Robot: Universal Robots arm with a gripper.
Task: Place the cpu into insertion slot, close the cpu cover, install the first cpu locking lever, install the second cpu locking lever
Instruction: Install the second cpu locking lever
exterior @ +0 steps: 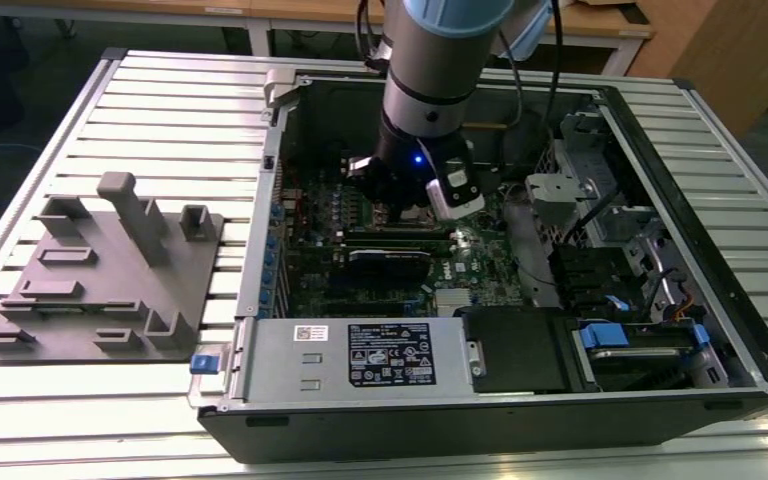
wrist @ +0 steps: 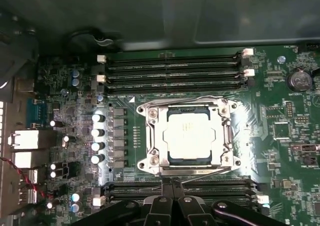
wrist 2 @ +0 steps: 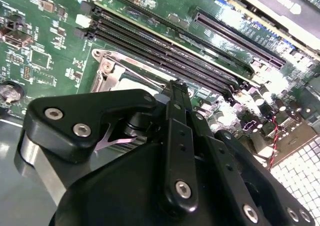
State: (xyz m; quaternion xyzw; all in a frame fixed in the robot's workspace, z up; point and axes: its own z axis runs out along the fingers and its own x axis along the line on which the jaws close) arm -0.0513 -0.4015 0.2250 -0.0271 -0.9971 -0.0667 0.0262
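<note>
Showing the cpu [wrist: 189,136] sitting in the insertion slot [wrist: 186,161] under the closed cpu cover [wrist: 150,136] | gripper [wrist: 172,185] hovering beside the socket, fingers pinched together, holding nothing | cover judged stiff, thin, springy; levers are gripping best at tips.

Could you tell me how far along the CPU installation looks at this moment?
The cpu sits in the insertion slot with the cpu cover closed over it. The pincer hovers at the cover's edge, near the memory slots. Whether either locking lever is latched, I cannot tell.
</note>
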